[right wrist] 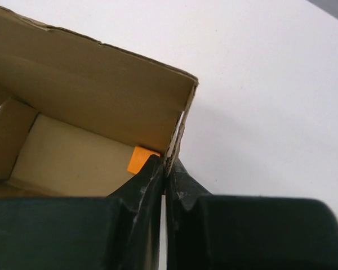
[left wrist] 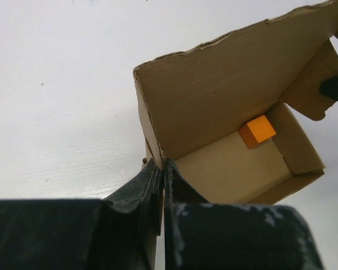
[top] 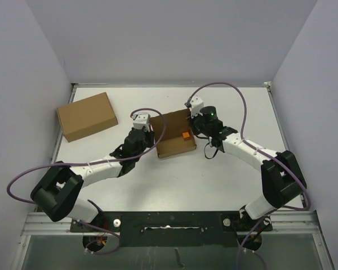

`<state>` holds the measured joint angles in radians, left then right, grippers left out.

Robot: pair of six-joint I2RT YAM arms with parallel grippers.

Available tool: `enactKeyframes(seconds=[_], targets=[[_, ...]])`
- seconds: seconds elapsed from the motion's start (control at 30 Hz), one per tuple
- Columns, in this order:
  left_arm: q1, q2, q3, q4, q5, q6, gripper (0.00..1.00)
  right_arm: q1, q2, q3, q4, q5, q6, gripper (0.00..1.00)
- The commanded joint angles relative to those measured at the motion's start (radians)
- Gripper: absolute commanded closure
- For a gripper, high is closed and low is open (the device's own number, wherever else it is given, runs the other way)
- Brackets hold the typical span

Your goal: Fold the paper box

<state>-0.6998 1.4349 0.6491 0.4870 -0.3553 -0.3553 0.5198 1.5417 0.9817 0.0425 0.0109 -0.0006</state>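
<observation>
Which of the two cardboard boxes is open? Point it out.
The paper box at mid-table: its top is open, showing an orange cube inside. The plain cardboard box at the left is closed.

The paper box (left wrist: 214,84) is showing matt brown cardboard, its cut edges looking rough and fibrous; the orange cube (left wrist: 257,130) is looking smooth and matt; the table (left wrist: 56,101) is appearing white, matt, faintly ribbed; the left pincer (left wrist: 162,181) is showing scuffed black plastic.

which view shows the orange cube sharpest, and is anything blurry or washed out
Left wrist: small orange cube crisp inside the brown cardboard die-cut box, black left gripper close and soft, white table very bright. Right wrist: cube half hidden behind the blurred right gripper. Top external: evenly lit, cube tiny.
</observation>
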Motion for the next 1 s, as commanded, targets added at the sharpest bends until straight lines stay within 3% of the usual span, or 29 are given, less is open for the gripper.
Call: enactKeyframes(seconds=[0.0, 0.97], targets=[[-0.015, -0.058, 0.03, 0.044, 0.055, 0.013, 1.0, 0.025, -0.027, 0.067, 0.054, -0.029, -0.02, 0.98], [-0.013, -0.072, -0.075, 0.07, 0.117, -0.008, 1.0, 0.042, -0.059, -0.083, 0.016, 0.022, 0.119, 0.94]])
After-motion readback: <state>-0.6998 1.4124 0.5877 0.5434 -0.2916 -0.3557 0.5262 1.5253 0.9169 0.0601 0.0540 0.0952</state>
